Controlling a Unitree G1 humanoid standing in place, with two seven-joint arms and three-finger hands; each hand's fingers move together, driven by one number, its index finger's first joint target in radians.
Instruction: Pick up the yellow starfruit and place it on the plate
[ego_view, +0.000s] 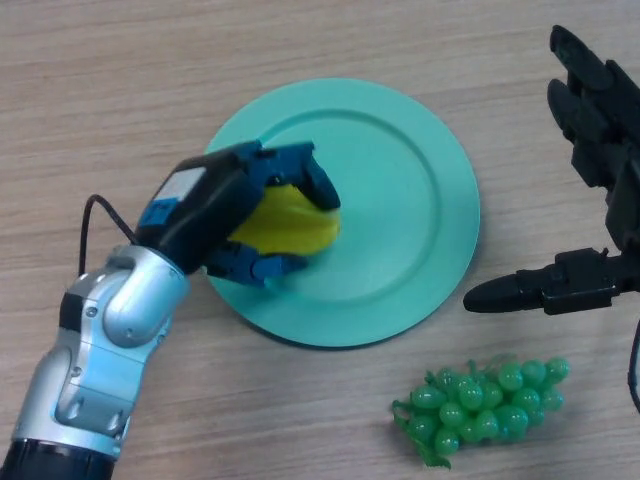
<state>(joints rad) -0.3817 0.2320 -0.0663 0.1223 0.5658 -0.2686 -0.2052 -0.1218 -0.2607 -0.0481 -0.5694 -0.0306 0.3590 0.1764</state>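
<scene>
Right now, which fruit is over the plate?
The yellow starfruit, held in the left hand above the green plate. The green grapes lie on the table, off the plate, near the open right hand.

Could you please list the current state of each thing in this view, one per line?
Yellow starfruit: held in the left hand, over the plate's left part; whether it touches the plate cannot be told.
Round turquoise plate: flat on the wooden table.
Left hand: curled round the starfruit.
Right hand: open, idle, right of the plate.
Bunch of green grapes: lying on the table, untouched.

Yellow starfruit (292, 226), teal plate (420, 190), green grapes (485, 398)
</scene>
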